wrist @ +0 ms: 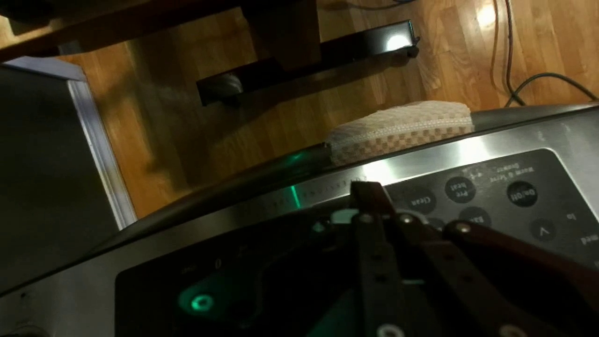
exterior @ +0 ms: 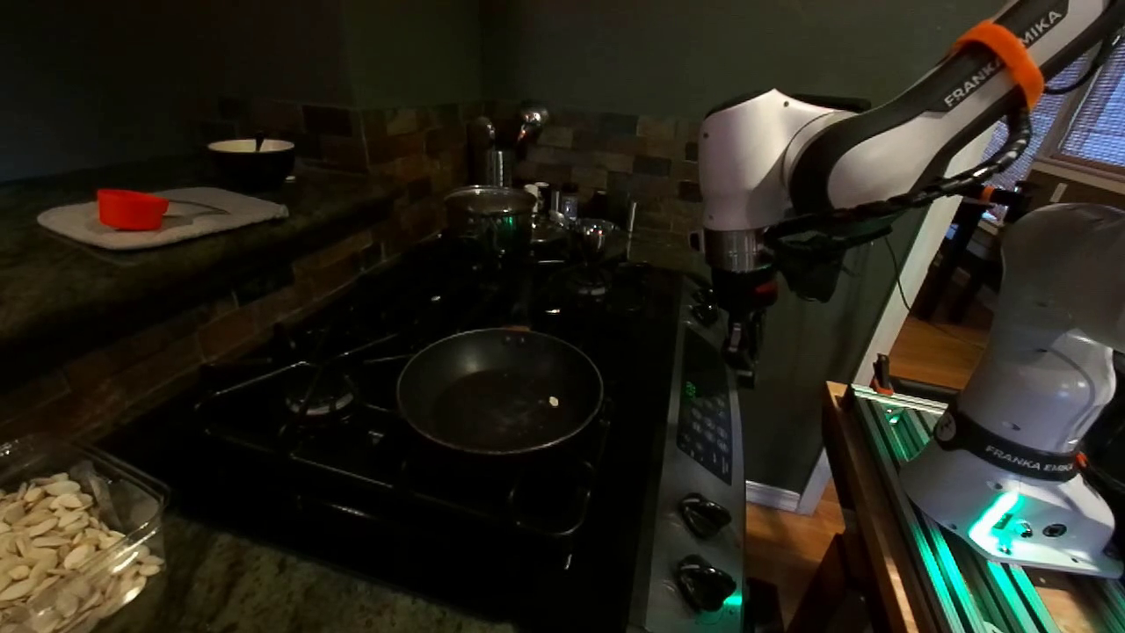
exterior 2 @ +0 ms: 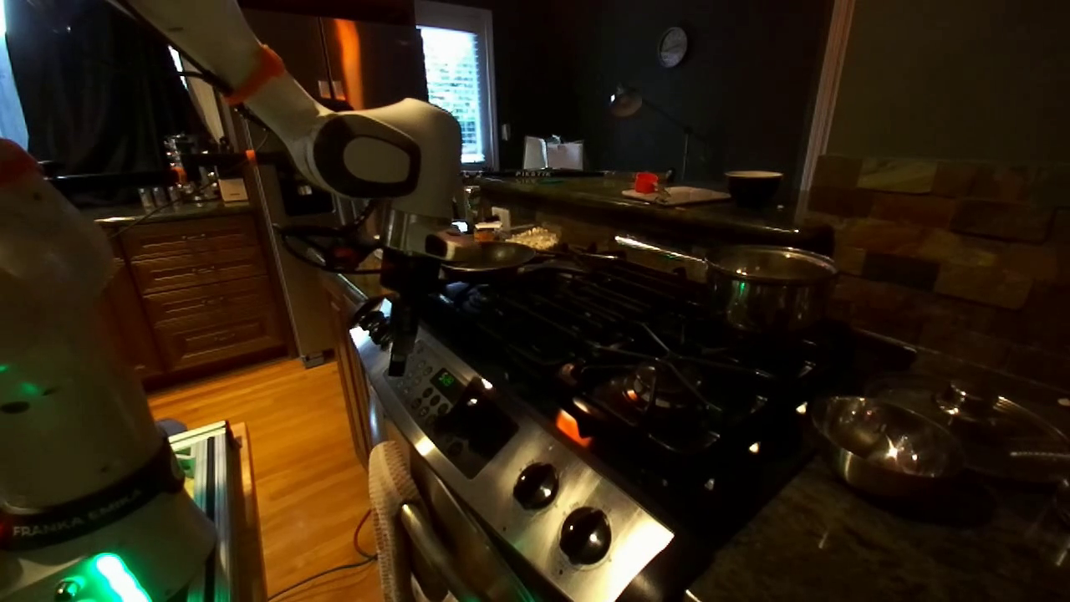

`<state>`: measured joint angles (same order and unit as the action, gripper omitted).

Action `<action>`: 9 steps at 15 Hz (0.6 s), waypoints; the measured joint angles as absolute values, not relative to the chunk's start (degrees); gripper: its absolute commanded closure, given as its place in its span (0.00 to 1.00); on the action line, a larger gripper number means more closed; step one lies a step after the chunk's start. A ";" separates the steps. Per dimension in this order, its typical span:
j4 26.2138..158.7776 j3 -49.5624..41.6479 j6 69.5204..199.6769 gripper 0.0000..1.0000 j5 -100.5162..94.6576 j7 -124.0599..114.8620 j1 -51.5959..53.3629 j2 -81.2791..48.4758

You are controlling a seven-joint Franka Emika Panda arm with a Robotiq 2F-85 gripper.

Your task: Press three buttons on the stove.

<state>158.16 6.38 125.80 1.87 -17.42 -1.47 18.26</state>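
Observation:
The stove (exterior: 626, 457) is a large black cooktop with dark grates and a grey control strip along its front edge. The buttons (exterior: 707, 422) sit in rows on a dark panel in that strip, beside a green display; they also show in an exterior view (exterior 2: 422, 383). In the wrist view the buttons (wrist: 460, 189) have pale markings, upside down, and the gripper's links cover some. My gripper (exterior: 743, 369) points down at the strip. It is shut and empty, also in an exterior view (exterior 2: 399, 364). In the wrist view its tip (wrist: 373, 193) overlaps the panel's edge beside the Clean button; I cannot tell whether it touches.
A black frying pan (exterior: 501, 396) and a metal pot (exterior 2: 773, 288) stand on the grates. Round dark knobs (exterior 2: 535, 485) stick out of the strip on both sides of the panel. A towel (wrist: 402, 128) hangs on the oven handle. A metal bowl (exterior 2: 886, 443) stands on the counter.

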 measured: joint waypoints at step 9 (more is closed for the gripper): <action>157.92 5.90 125.81 1.00 1.87 -16.53 -1.16 16.47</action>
